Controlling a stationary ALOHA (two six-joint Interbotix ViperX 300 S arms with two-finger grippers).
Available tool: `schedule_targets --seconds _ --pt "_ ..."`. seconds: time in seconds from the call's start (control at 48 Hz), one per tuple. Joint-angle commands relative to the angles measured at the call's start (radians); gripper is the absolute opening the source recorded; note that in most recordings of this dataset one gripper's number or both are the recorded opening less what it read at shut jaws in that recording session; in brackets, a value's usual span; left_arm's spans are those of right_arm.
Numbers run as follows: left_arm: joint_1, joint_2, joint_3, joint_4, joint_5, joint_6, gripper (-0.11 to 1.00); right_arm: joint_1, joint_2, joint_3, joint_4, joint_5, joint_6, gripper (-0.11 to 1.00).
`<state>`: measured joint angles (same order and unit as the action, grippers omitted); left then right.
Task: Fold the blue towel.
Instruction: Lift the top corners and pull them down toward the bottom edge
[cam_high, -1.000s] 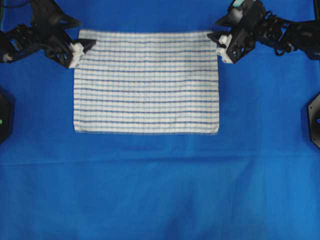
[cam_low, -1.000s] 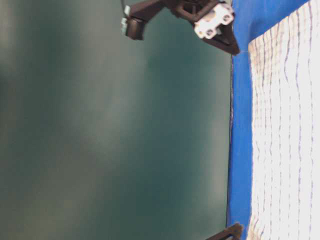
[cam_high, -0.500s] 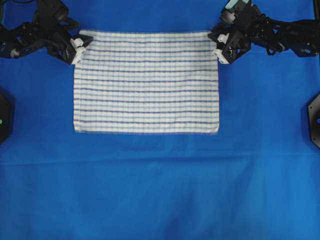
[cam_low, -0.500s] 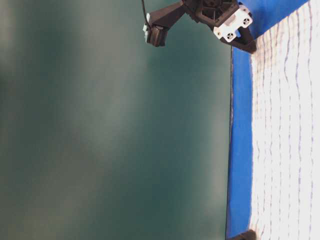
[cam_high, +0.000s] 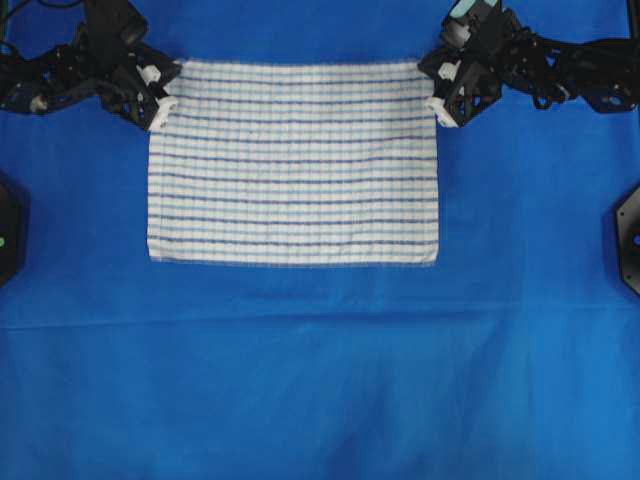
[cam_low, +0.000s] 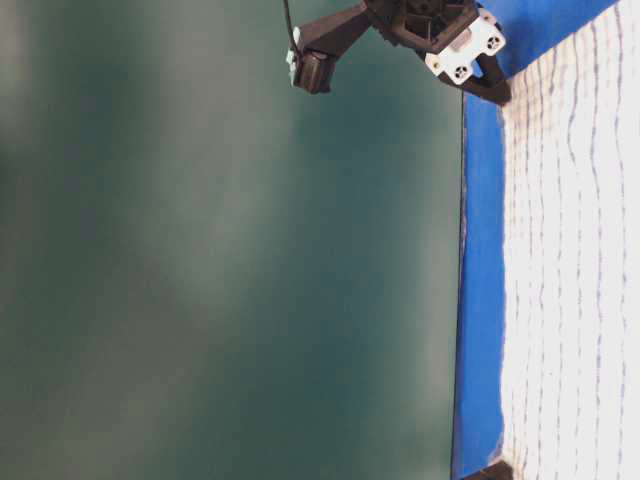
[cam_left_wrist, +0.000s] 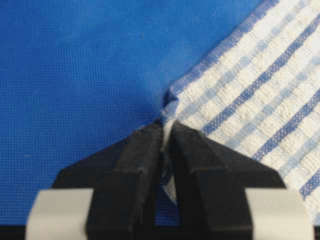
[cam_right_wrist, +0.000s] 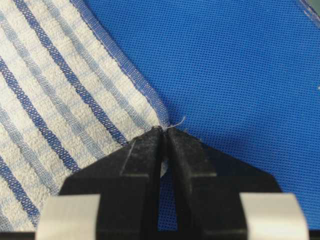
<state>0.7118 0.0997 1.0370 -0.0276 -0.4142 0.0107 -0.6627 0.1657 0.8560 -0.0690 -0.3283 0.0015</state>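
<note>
The blue towel (cam_high: 293, 162), white with thin dark-blue and pale-blue stripes, lies flat and spread out at the far middle of the overhead view. My left gripper (cam_high: 165, 92) is shut on its far left corner (cam_left_wrist: 172, 107); a pinch of striped cloth shows between the black fingers (cam_left_wrist: 137, 165). My right gripper (cam_high: 437, 88) is shut on the far right corner (cam_right_wrist: 159, 117), with the hem caught between its fingers (cam_right_wrist: 140, 160). In the table-level view the towel (cam_low: 575, 260) runs down the right side, one gripper (cam_low: 490, 85) at its top end.
A large plain solid-blue cloth (cam_high: 320, 380) covers the whole table under the towel. Black fixtures sit at the left edge (cam_high: 8, 230) and right edge (cam_high: 628, 235). Both arms reach in from the far corners.
Both grippers have gone from open beside the far corners to shut on them. The left gripper moved slightly in onto its corner. The towel's far left corner is slightly bunched.
</note>
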Motion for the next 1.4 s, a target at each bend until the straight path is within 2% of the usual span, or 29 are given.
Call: schedule_targets --seconds 0.0,0.208,0.604,0.813,1.209,1.376 --pt "-0.002 -0.026 -0.015 0.002 0.006 0.002 0.04 -0.003 -0.028 -0.014 0.000 -0.008 0.002 0.07" --pt "-0.002 -0.100 -0.032 0.002 0.069 0.003 0.04 -0.003 -0.086 -0.002 0.002 -0.006 0.002 0.07" --pt "-0.031 -0.169 0.005 0.002 0.098 0.000 0.04 0.006 -0.118 0.011 0.002 -0.003 0.005 0.07" --pt "-0.101 -0.259 0.061 0.002 0.100 0.000 0.04 0.054 -0.175 0.051 0.002 -0.003 0.005 0.07" --pt "-0.288 -0.457 0.156 0.002 0.107 -0.008 0.04 0.230 -0.385 0.160 0.006 0.005 0.012 0.07" --pt "-0.365 -0.543 0.189 0.002 0.127 -0.018 0.04 0.302 -0.480 0.210 0.031 0.037 0.014 0.07"
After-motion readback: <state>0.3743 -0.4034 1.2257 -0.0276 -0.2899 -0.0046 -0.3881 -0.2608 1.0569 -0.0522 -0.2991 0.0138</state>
